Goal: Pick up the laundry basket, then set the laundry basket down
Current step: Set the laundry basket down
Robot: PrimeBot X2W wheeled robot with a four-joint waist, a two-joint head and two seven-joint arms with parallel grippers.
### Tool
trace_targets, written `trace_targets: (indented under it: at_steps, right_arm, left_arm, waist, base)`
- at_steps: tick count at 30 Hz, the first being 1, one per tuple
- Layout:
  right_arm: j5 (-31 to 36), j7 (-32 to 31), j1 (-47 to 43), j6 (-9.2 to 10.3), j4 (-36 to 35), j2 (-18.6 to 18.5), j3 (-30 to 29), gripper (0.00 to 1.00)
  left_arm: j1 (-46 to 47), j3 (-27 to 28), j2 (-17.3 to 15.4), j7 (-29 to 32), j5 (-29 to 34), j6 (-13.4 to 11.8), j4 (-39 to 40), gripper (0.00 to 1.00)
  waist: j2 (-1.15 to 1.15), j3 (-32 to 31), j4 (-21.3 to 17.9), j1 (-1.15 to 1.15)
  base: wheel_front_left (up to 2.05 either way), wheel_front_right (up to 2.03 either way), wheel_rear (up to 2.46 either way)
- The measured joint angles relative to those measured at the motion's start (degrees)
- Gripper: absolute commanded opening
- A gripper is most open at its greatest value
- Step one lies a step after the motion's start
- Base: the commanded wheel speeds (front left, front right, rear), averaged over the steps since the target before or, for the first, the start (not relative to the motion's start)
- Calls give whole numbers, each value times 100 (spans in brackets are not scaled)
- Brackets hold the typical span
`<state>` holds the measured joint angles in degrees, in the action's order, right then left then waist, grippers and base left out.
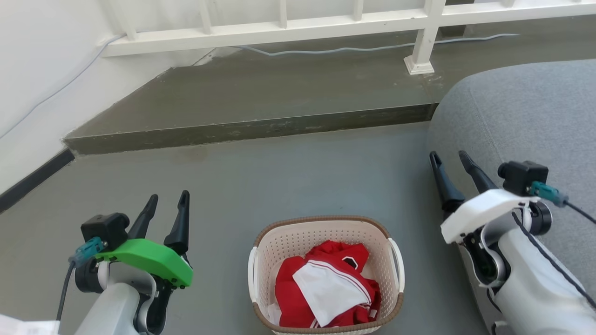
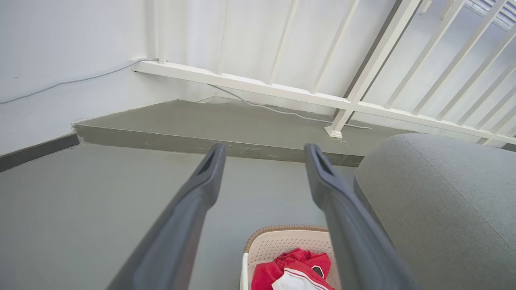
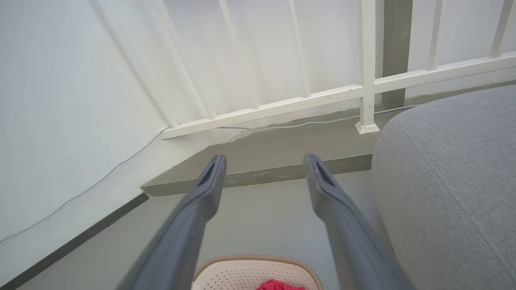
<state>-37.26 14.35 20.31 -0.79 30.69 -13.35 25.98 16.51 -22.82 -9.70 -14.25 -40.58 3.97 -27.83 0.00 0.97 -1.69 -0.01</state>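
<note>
1. Grey floor (image 1: 298, 181) is running up to a raised step (image 1: 260, 93) under a white railing (image 1: 279, 32); a grey sofa (image 1: 526, 116) is sitting at the right.
2. Laundry basket (image 1: 298, 239) is standing on the floor between both arms, holding red and white clothes (image 1: 326, 284).
3. Left gripper (image 1: 169, 195) is hovering left of the basket, fingers parted, gripping nothing.
4. Right gripper (image 1: 448, 154) is hovering right of the basket beside the sofa, fingers parted, empty.
</note>
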Motion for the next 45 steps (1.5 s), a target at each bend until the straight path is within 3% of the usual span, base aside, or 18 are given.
trace_targets:
  at_steps: [10, 18, 34, 45]
  right_arm:
    - [612, 7, -598, 196, -714, 93, -421, 100]
    - [920, 8, -995, 197, -1057, 212, -603, 100]
    - [1274, 8, -1404, 181, -1367, 312, -901, 100]
    - [1405, 8, -1541, 66, -1443, 428, -1050, 100]
  left_arm:
    - [-577, 464, 130, 0, 483, 2, 658, 100]
    - [-851, 786, 241, 0, 1005, 10, 1139, 100]
    - [-1320, 1152, 504, 0, 1329, 115, 1458, 100]
    - [-1406, 1289, 577, 0, 1411, 205, 1544, 100]
  waist:
    - [0, -23, 55, 0]
    - [0, -25, 37, 0]
    - [0, -30, 25, 0]
    - [0, -23, 28, 0]
  base:
    - [0, 0, 0]
    - [0, 0, 0]
    - [0, 0, 0]
    - [0, 0, 0]
